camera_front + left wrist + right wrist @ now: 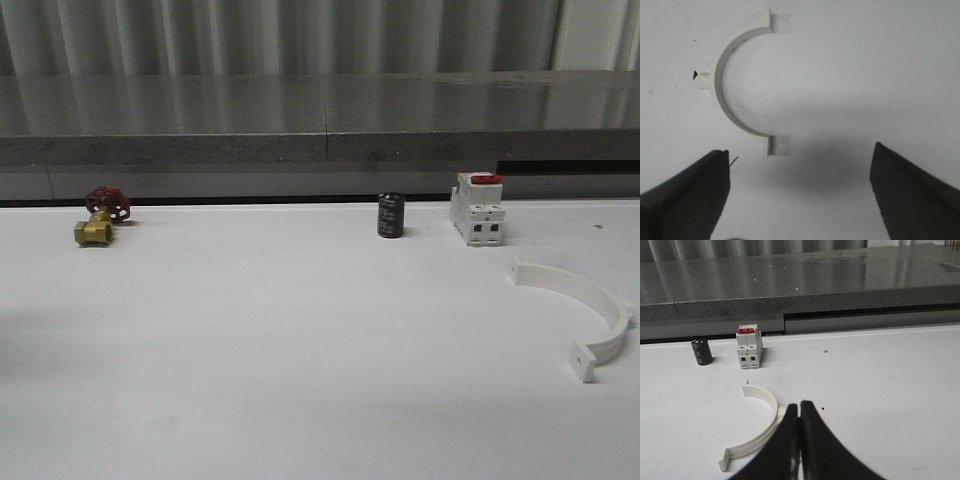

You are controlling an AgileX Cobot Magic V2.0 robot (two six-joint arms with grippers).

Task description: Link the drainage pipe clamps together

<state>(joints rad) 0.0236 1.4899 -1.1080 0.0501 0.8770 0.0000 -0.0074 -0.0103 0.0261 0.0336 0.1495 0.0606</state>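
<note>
A white half-ring drainage pipe clamp (590, 305) lies flat on the white table at the right, its holed end tabs toward the left and the front. In the right wrist view my right gripper (799, 405) is shut with nothing in it, just outside the outer curve of the clamp (765, 425), and its fingers hide part of the arc. In the left wrist view my left gripper (801, 150) is open wide above the table. A white half-ring clamp (722, 95) lies flat beyond its fingertips, apart from them. I cannot tell whether this is the same piece.
A black cylinder (391, 215) and a white boxy red-topped switch (477, 209) stand at the back right of the table (300, 350). A brass valve with a red handwheel (100, 218) sits at the back left. A grey ledge (320, 120) runs behind the table.
</note>
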